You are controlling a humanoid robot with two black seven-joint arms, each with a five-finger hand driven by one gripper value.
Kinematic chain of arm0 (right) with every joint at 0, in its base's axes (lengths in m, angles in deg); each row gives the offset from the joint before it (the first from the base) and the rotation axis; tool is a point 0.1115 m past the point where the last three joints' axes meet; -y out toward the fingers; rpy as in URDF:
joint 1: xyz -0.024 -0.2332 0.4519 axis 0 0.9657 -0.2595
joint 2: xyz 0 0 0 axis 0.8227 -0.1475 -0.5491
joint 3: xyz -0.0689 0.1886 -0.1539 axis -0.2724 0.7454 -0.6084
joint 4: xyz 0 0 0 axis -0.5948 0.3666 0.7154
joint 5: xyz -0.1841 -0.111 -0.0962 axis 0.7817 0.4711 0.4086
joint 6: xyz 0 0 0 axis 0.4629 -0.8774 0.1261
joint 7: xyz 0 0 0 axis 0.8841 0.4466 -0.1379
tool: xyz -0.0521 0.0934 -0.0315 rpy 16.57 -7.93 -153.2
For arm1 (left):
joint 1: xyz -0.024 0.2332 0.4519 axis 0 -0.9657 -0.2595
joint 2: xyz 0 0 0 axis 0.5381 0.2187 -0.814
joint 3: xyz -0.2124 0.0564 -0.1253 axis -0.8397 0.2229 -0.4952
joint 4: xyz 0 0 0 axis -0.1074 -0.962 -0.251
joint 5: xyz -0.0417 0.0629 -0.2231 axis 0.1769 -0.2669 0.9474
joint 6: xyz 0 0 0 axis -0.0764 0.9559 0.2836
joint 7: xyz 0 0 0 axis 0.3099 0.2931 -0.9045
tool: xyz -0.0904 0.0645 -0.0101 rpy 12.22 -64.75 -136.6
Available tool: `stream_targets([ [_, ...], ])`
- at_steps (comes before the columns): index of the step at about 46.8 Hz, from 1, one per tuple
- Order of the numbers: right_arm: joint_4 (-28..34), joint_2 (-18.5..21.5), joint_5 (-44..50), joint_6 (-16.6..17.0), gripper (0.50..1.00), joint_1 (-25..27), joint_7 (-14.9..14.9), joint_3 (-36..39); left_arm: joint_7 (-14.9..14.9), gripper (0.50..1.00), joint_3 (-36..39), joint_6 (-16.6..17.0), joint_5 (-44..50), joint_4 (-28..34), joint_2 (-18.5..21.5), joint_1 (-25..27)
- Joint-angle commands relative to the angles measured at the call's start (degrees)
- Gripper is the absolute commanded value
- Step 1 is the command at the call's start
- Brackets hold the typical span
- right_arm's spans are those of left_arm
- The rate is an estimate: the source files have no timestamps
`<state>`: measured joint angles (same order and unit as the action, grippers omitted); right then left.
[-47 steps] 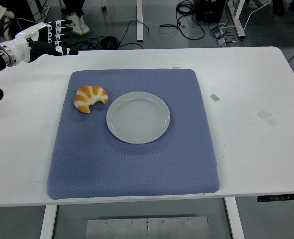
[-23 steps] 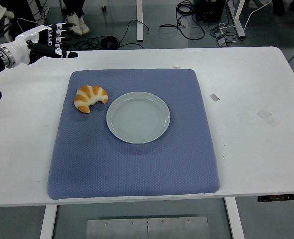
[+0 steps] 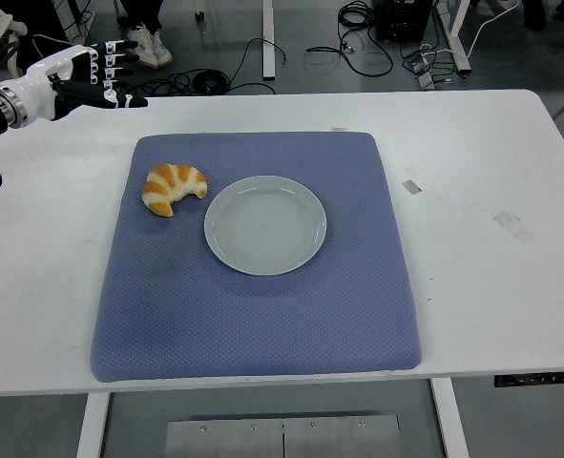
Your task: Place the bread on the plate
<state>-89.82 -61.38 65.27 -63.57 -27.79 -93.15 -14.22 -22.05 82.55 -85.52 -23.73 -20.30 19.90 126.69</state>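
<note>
1. Centrally on the white table (image 3: 472, 277) lies a blue-grey mat (image 3: 262, 315), and everything the task needs sits on it.
2. The bread (image 3: 172, 187), a golden crescent-shaped roll, lies on the mat's far left part, with its ends turned toward the near right.
3. The plate (image 3: 265, 224), round, pale and bare, rests on the mat just to the right of the bread; a narrow strip of mat shows between them, so they are close but apart.
4. The left hand (image 3: 95, 76) comes in from the picture's upper left and is above the table's far left corner, well apart from the bread. Its fingers (image 3: 110, 59) are stretched out and spread, and they hold nothing.
5. Between that hand and the bread there is only bare table and the mat's far left corner; nothing stands on that stretch.
6. The right hand does not show in the view.
7. On the table to the right of the mat are two small strips of tape, one (image 3: 411, 185) near the mat's edge and one (image 3: 512, 225) farther right.
8. Beyond the table's far edge, the floor carries black cables (image 3: 358, 48), table legs, and a pair of shoes (image 3: 148, 43) at the top left.
</note>
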Motion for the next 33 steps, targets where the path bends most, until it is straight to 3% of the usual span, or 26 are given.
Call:
stream_targets([
  [1,0.0,0.0,0.0,0.0,1.000,0.0,0.0,0.0,0.0,0.981,0.0,0.3,0.0,-0.1,-0.1,-0.3],
  [21,0.0,0.0,0.0,0.0,1.000,0.0,0.0,0.0,-0.1,0.981,0.5,0.3,-0.4,-0.2,-0.4,-0.5],
  [33,0.0,0.0,0.0,0.0,1.000,0.0,0.0,0.1,0.0,0.980,4.0,-0.1,-6.1,-0.1,-0.8,-0.3],
])
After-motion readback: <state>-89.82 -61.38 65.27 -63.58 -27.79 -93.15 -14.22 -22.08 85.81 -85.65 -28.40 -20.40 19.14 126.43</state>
